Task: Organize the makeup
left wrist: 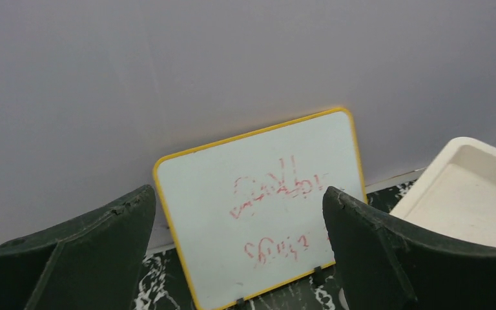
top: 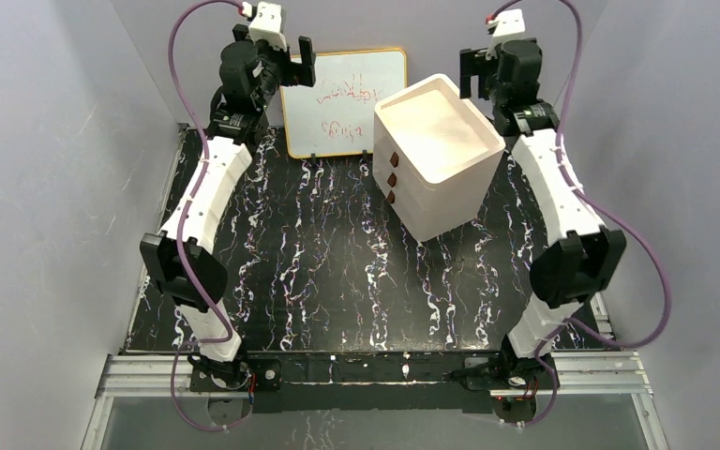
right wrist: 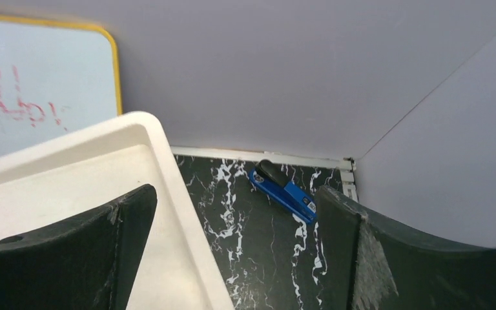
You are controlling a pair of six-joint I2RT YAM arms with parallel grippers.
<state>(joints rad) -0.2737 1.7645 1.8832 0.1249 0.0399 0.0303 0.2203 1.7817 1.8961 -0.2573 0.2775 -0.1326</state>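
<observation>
the left gripper point(left wrist: 237, 194), at 11 o'clock over the black marbled table point(top: 337, 281), has its dark fingers spread wide and faces the yellow-framed whiteboard point(top: 342, 103) at 12 o'clock. the right gripper point(right wrist: 236, 192), also spread wide, hangs by the far rim of the white three-drawer plastic box point(top: 445, 202) at 1 o'clock. a small blue object point(right wrist: 287, 192) lies at 2 o'clock. where the makeup lies i cannot tell.

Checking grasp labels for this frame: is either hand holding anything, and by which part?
Nothing is held. The left hand and the right hand are both wide open and empty, raised near the back wall.
</observation>
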